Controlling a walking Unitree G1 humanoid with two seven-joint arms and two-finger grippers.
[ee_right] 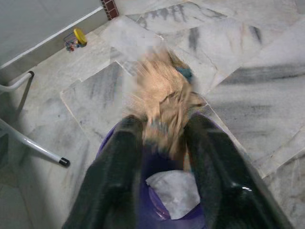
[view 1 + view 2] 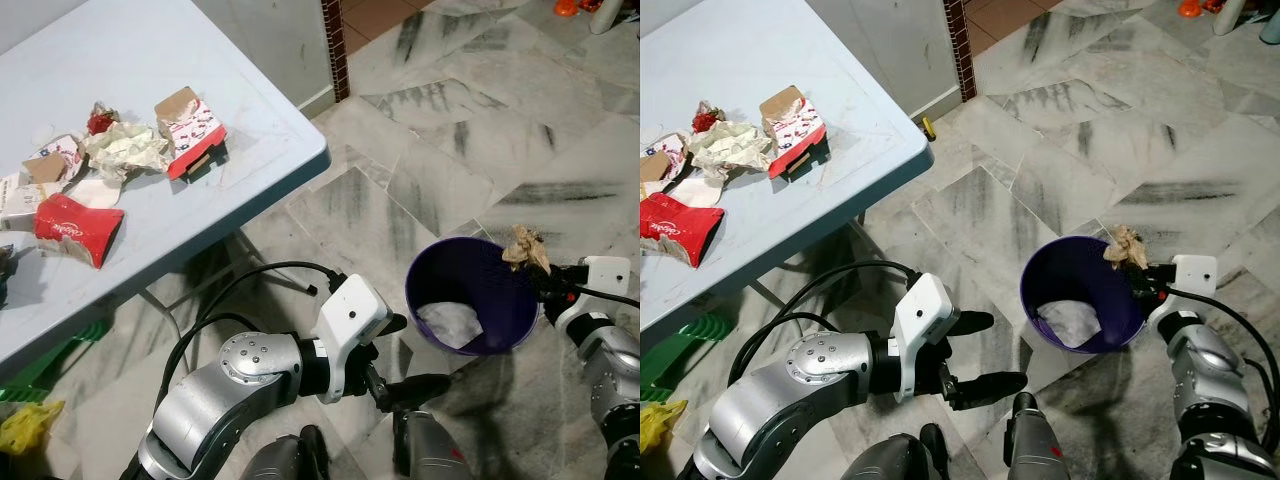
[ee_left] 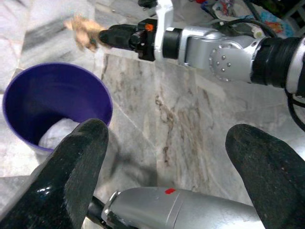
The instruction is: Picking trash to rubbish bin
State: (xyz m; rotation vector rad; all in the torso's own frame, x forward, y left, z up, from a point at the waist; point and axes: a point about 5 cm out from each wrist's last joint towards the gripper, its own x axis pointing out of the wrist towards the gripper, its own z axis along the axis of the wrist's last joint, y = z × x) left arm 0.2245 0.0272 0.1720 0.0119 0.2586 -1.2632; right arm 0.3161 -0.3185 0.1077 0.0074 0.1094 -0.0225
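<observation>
**Wad over the bin**

R gripper point(image 2: 1137, 268) has its jaws clenched on a crumpled brown paper wad point(image 2: 525, 247), held just above the far rim of the purple bin point(image 2: 425, 262); white paper already lies inside. Wad looks light, soft, springy, so pinch it mid-bulk. L gripper point(image 2: 400, 358) jaws spread, holding nothing. More trash on bench point(image 2: 270, 150): red carton point(image 2: 75, 229), script unreadable.

Grey-veined marble floor point(image 2: 470, 130), pale blue folding table point(image 2: 150, 60), grey wall point(image 2: 270, 40), brick-patterned pillar point(image 2: 335, 45)
</observation>
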